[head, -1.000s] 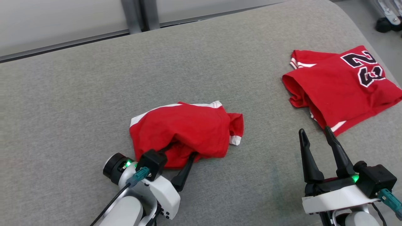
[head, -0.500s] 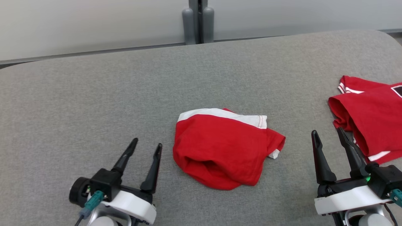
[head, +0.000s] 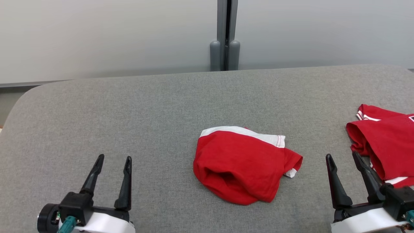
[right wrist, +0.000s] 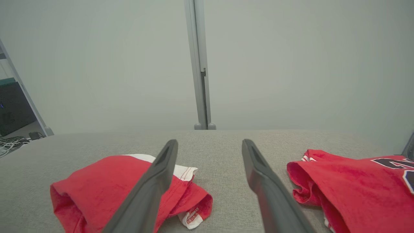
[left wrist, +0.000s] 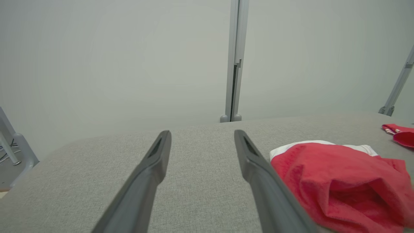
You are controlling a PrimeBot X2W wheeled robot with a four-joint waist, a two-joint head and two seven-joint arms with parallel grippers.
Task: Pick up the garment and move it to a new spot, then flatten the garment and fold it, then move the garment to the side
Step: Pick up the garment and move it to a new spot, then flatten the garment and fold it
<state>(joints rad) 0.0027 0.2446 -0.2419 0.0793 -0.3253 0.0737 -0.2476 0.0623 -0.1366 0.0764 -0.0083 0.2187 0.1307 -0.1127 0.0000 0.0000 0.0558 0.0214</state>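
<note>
Lab: bare partition wall (head: 97, 32), floor cables (right wrist: 9, 142)

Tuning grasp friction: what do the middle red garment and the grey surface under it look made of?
Red garment: soft matte knit, probably cotton jersey; slumps in loose folds, stitching shows on the white band. Grey surface: matte woven upholstery-like fabric; fine heathered weave, rounded corner hints at padding.

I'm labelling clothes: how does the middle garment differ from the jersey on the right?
The middle garment is a rumpled bundle with a white band along its far edge; the jersey lies flatter and bears black numerals. The middle garment sits between the left gripper and right gripper; the jersey lies right of both. Both are red with white trim.
</note>
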